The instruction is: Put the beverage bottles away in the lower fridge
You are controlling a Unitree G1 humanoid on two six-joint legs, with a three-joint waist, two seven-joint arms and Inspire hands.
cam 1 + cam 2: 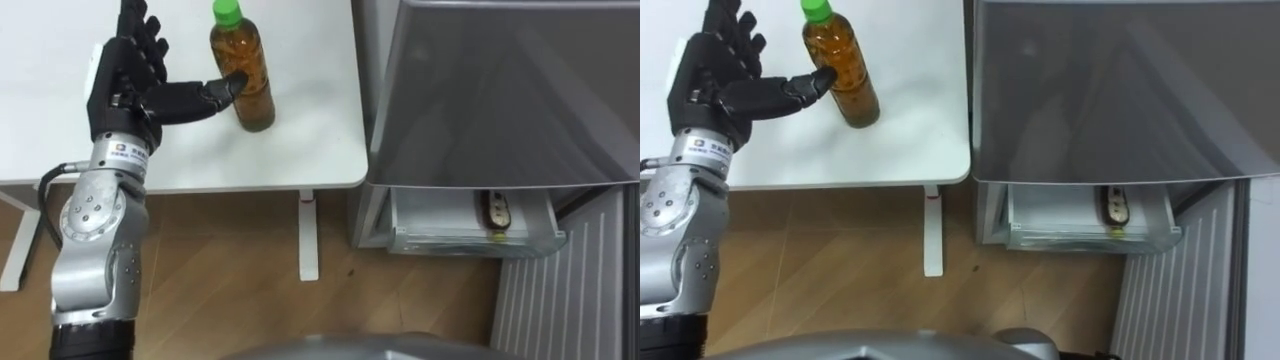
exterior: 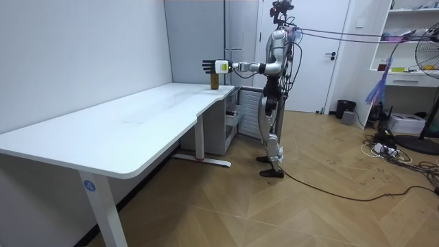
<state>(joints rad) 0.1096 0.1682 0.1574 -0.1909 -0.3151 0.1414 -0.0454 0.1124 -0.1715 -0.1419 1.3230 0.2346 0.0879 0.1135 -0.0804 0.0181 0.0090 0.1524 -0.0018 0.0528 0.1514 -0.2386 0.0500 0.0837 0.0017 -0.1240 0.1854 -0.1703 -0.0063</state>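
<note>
1. While the left arm is stretched out level over the white table [image 1: 300, 150], the left hand [image 1: 125, 75] is held beside the tea bottle [image 1: 245, 80], on the bottle's left.
2. The fingers [image 1: 135, 35] are kept straight and spread, pointing away from the robot. Nothing is gripped.
3. The thumb [image 1: 200, 97] is reached sideways, and its tip is laid against the bottle's side. No other contact can be made out.
4. The tea bottle is seen upright on the table near the right-hand edge, brown liquid inside and a green cap [image 1: 228, 12] on top.
5. To the right of the table, the grey fridge [image 1: 500, 90] is seen just beside the table's edge.
6. At the bottom of the fridge, the lower drawer [image 1: 430, 238] is pulled out.
7. One dark drink [image 1: 495, 212] is already laid on its side in that drawer, towards its right end.
8. In the room view, the robot is found standing upright on the wooden floor [image 2: 309, 199] at the far end of the table, in front of the fridge, with the arm extended towards the bottle at the table's corner.
</note>
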